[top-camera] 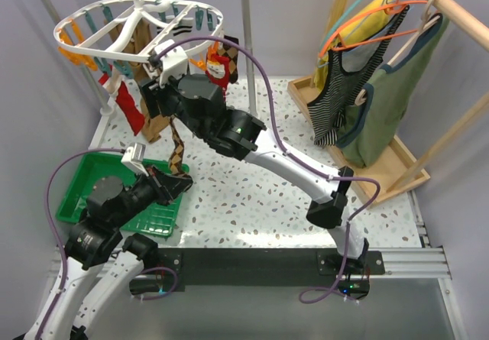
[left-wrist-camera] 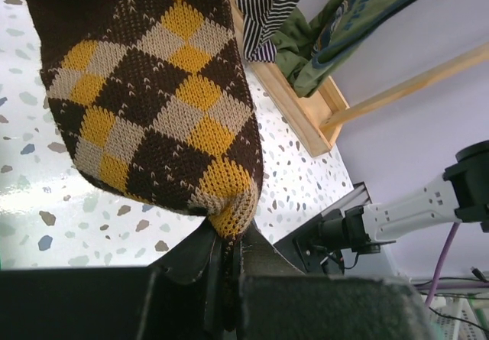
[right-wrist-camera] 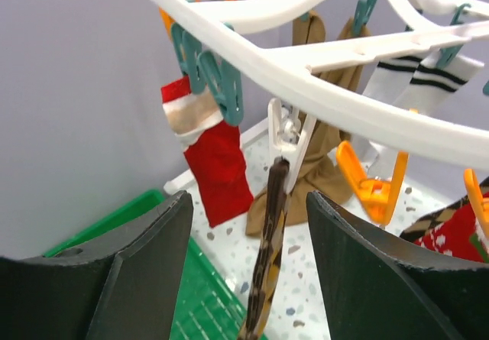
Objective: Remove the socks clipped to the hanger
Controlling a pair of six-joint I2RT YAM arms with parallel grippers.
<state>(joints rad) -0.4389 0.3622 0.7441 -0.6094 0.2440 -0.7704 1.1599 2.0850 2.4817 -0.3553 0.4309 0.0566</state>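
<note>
The white oval hanger (top-camera: 69, 43) hangs at the back left, with several socks clipped to it. A brown argyle sock (top-camera: 177, 147) hangs from a white clip (right-wrist-camera: 286, 132). My left gripper (top-camera: 180, 181) is shut on its toe (left-wrist-camera: 229, 210), seen close in the left wrist view, jaws (left-wrist-camera: 229, 252) pinching the fabric. My right gripper (top-camera: 157, 80) is open just under the ring, its fingers (right-wrist-camera: 145, 256) on either side of the argyle sock (right-wrist-camera: 271, 241) below the clip, not touching it. A red sock (right-wrist-camera: 218, 164), a tan sock (right-wrist-camera: 309, 176) and white striped socks (right-wrist-camera: 412, 80) hang behind.
A green tray (top-camera: 84, 179) lies on the table at the left, below the hanger. A wooden rack at the right holds a striped tank top (top-camera: 344, 88) and a green garment (top-camera: 390, 103). Another red patterned sock (top-camera: 218, 69) hangs beside my right wrist.
</note>
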